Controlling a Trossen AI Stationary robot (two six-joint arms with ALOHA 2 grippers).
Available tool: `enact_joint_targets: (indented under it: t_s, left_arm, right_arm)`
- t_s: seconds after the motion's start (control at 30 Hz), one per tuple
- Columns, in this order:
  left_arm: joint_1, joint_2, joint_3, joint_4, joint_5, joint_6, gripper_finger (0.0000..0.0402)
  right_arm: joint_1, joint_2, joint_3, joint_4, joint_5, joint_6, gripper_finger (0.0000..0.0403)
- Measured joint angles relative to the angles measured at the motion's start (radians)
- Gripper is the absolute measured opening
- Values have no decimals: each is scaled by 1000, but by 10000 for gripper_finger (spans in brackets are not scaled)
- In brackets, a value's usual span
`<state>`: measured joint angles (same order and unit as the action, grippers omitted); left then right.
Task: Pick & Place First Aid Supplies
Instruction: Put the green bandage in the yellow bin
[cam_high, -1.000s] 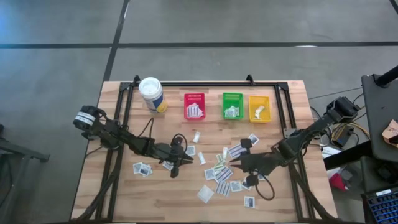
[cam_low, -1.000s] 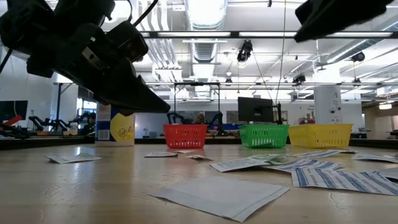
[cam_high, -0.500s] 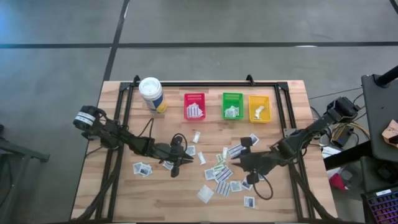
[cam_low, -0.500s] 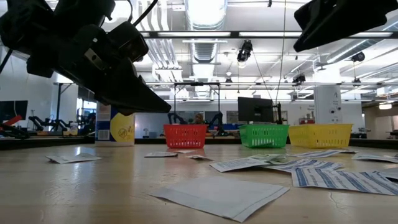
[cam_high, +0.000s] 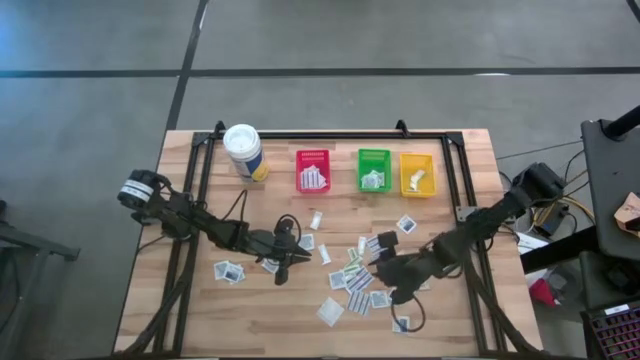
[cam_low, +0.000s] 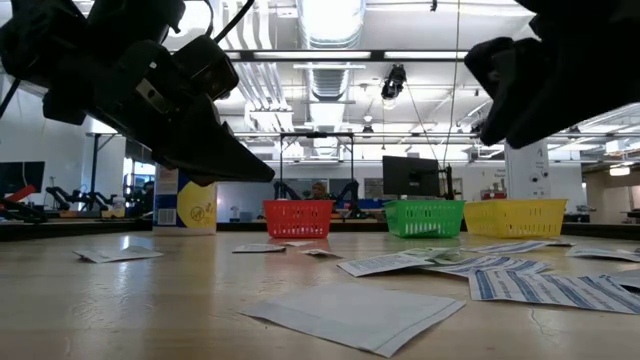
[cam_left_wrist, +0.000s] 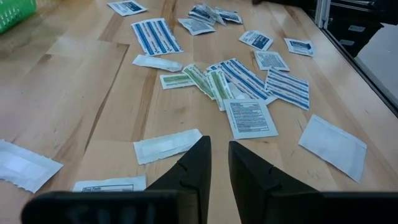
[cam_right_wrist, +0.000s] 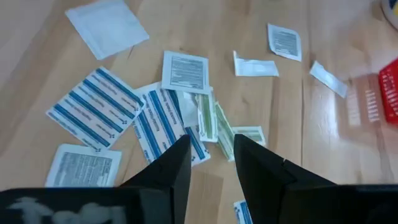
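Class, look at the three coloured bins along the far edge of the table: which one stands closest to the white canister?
The red bin. It is the leftmost of the row, next to the white canister; the green bin and yellow bin stand farther away.

Overhead, table-level and two wrist views, all sharing scattered packets (cam_high: 352, 278).

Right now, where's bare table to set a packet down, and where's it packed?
Bare: the near-left corner below the two packets by the left gripper; also the strip between the canister and the left arm. Crowded: the packet cluster at centre-right, under the right gripper. The red bin, green bin and yellow bin fill the far edge.
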<state>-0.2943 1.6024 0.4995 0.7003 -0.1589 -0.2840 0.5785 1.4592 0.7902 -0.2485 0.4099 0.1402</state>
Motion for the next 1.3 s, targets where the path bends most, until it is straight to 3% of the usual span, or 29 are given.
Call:
enact_joint_targets:
  t_s: [0.37, 0.63, 1.3]
  left_arm:
    - [2, 0, 0, 2, 0, 0, 64]
    - [2, 0, 0, 3, 0, 0, 64]
    - [2, 0, 0, 2, 0, -3, 64]
  right_arm:
    - [-1, 209, 126, -10, 0, -121, 98]
    - [-2, 327, 233, -157, 9, -117, 97]
    - [-53, 374, 238, -158, 8, -68, 89]
